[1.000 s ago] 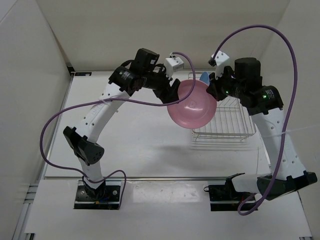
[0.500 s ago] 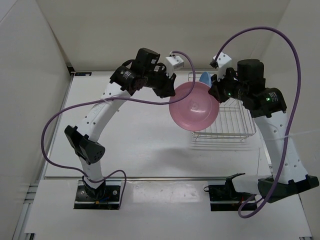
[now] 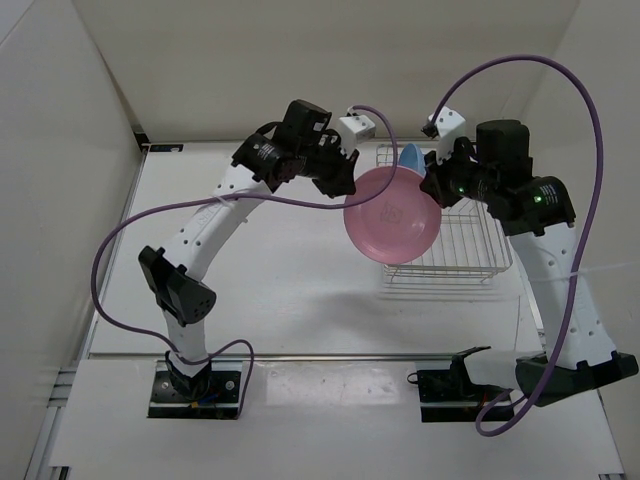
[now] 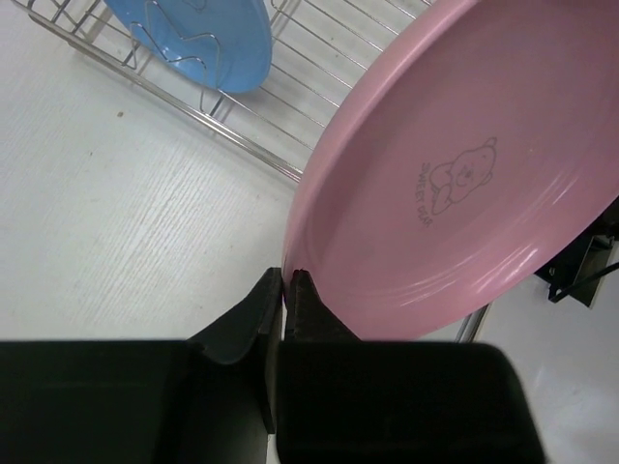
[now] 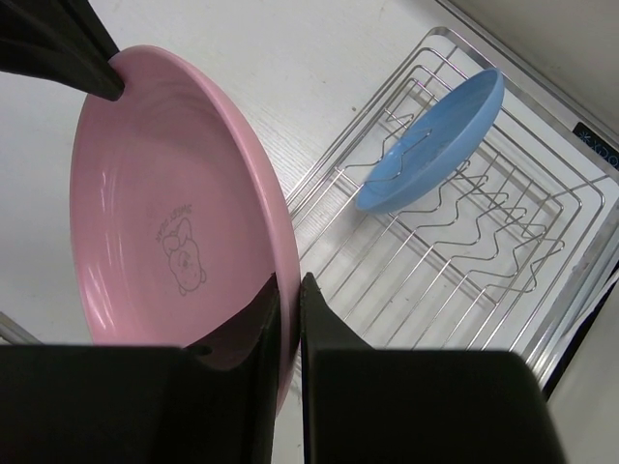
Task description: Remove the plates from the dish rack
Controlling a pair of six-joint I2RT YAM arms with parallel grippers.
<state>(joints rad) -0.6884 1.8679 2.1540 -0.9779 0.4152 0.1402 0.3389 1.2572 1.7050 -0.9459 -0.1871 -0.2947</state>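
While both arms grip the pink plate [image 3: 392, 215] at once, the main danger is a tug-of-war. The left gripper [image 4: 288, 280] is pinched tight on one edge of the rim, and the right gripper [image 5: 288, 282] is pinched on the opposite edge. The plate hangs tilted in the air over the left side of the dish rack [image 3: 470, 250], and it looks clear of both the wires and the table [image 3: 270, 270]. The blue plate [image 5: 435, 140] leans among the upright prongs at the far end of the rack, untouched.

If one arm pulls away before the other lets go, the plastic could flex or twist out of a grip. Each hold is only a thin bite on a smooth raised rim, so even a small sideways pull may make it slip. A dropped plate would probably land on the wires, bounce, or slide off onto the table. It could also knock the blue plate out of its slot.

If both let go together, nothing holds the plate. One gripper needs to loosen fully first, while the other keeps its bite and takes the weight alone.
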